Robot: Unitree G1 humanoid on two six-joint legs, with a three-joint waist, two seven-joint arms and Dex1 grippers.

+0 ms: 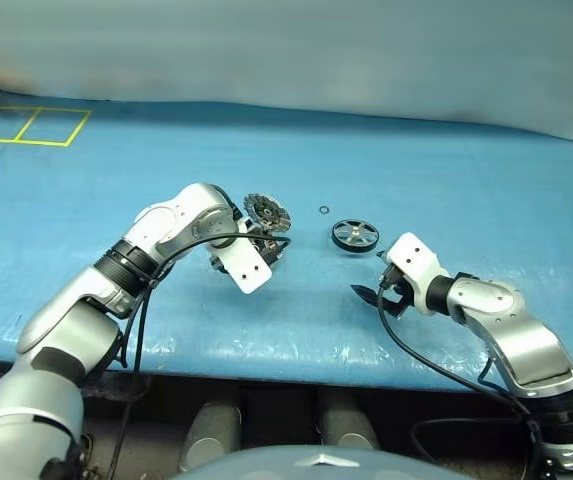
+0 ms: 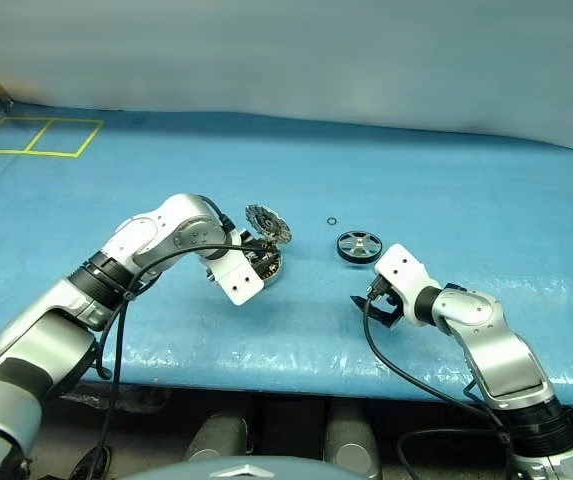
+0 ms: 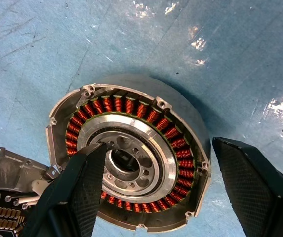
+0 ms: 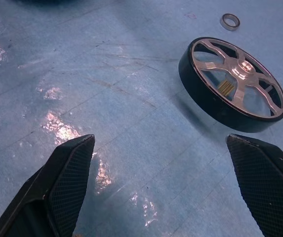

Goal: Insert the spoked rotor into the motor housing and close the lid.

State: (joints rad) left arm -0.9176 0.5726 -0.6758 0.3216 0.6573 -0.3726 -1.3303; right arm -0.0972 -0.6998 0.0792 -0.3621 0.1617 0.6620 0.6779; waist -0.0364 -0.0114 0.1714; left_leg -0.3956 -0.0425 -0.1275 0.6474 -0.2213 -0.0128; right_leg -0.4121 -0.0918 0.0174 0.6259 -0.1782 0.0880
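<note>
- Closest to my left wrist camera, my left gripper [image 3: 156, 197] hangs spread over the motor housing [image 3: 185, 113]: one finger [image 3: 82, 182] crosses the silver hub, the other [image 3: 252, 182] stands off past the rim. Nothing is clasped between them.
- That wrist view alone shows the inside: a full ring of copper windings around a silver hub, mounting lugs on the edge, and a grey plate with rows of small contacts at the housing's edge.
- From my head camera I see what the wrist view lacks: the lid [image 1: 263, 212] stands tilted up just behind the housing, and a small black ring [image 1: 323, 209] lies on the blue mat [image 1: 416, 170] between lid and rotor.
- On my right, the right gripper [image 1: 377, 294] is released, fingers wide, gripping nothing.
- Spoked rotor [image 4: 232, 85] lies flat on the mat, at about eleven o'clock from the right gripper in the head view, near but apart. The right wrist view shows its silver spokes, dark rim and centre shaft, with the ring beyond it.
</note>
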